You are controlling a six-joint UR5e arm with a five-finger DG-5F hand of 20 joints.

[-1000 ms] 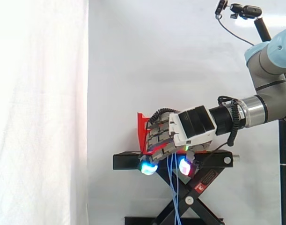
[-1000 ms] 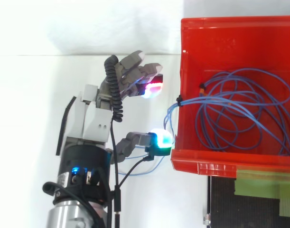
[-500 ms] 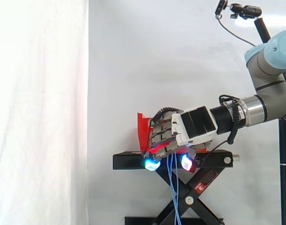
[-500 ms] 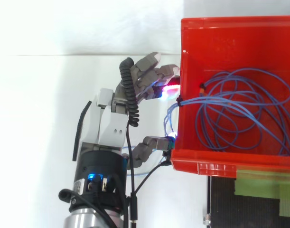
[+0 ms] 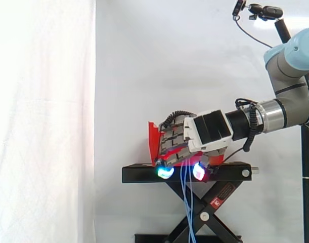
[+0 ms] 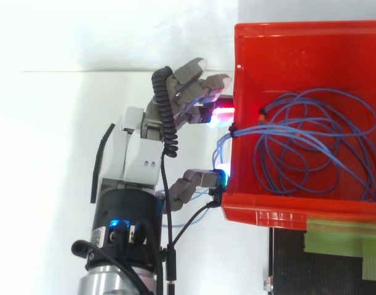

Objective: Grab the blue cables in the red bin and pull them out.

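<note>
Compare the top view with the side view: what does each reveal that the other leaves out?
Top view: the blue cables lie coiled inside the red bin, and a bundle crosses its left wall between the thumb and fingers of the open hand. Side view: strands hang down in front of the black stand, well below the bin. Both: the hand at the bin's outer wall, its glowing fingertips close to it, the cables not yet clamped.
</note>
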